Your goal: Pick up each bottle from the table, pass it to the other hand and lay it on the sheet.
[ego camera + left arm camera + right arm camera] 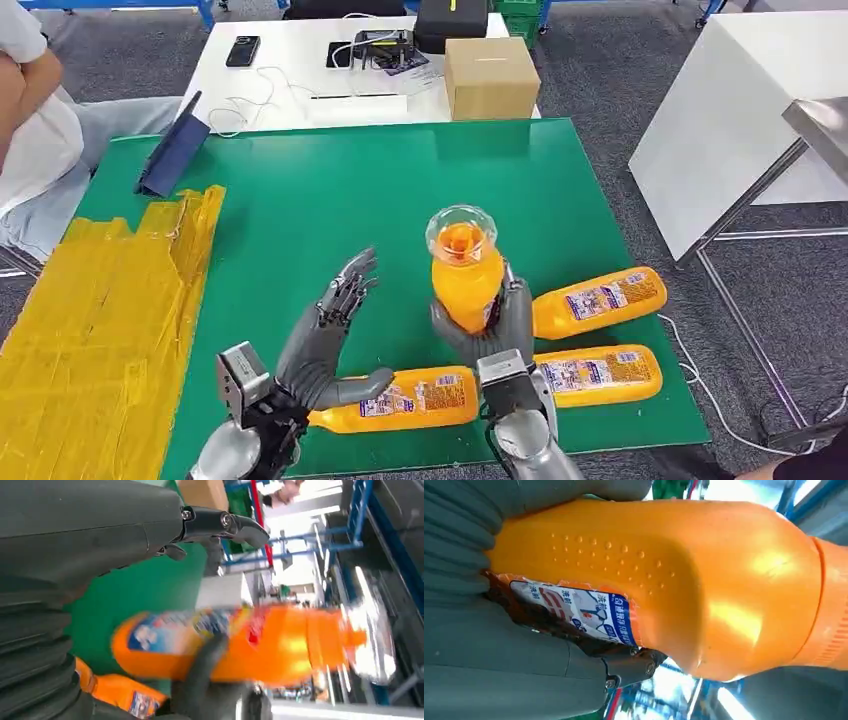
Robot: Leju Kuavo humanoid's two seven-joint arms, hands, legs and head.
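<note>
Head view: my right hand grips an orange detergent bottle upright above the green mat, its clear cap toward the camera. My left hand stands just beside it, fingers spread wide, holding nothing. Three more orange bottles lie flat near the mat's front edge. The yellow sheet lies at left.

Left wrist view: the held bottle is blurred, blue-and-white label visible.

Right wrist view: I see the bottle's dimpled orange shoulder, label partly under grey fingers.
</note>
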